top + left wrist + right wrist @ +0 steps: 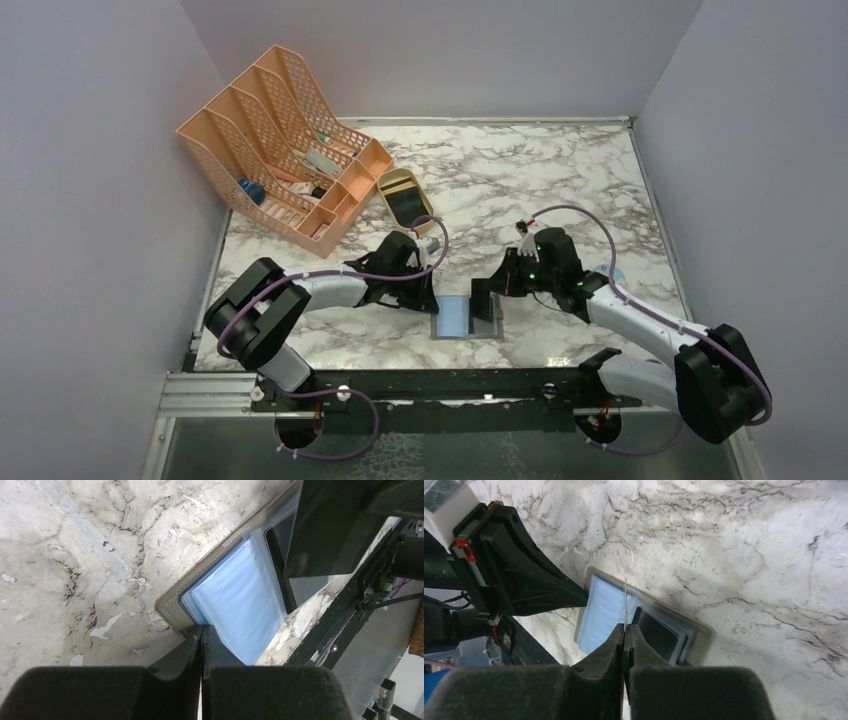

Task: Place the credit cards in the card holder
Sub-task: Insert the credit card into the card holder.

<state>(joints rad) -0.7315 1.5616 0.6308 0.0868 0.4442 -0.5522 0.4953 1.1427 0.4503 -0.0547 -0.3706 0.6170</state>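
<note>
**Card holder position.** The card holder lies open and flat on the counter, at lower centre of the top view, between the two arms. Its blue-grey pockets face up. A dark card sits in a pocket on the half at the right of the right wrist view.

**Left fingers.** The left fingers are closed together. Their tips touch the grey border of the holder at its near edge, lower centre of the left wrist view. Whether the border is pinched between them cannot be told.

**Right fingers.** The right fingers are closed on a credit card, which is seen edge-on as a thin upright line. The card stands over the middle of the open holder, beside the dark card.

**Surroundings.** The two sets of fingers are close together over the holder, one at each side. A tan oval tray holding a flat card stands above the left arm in the top view. A peach mesh file rack occupies the upper left.
</note>
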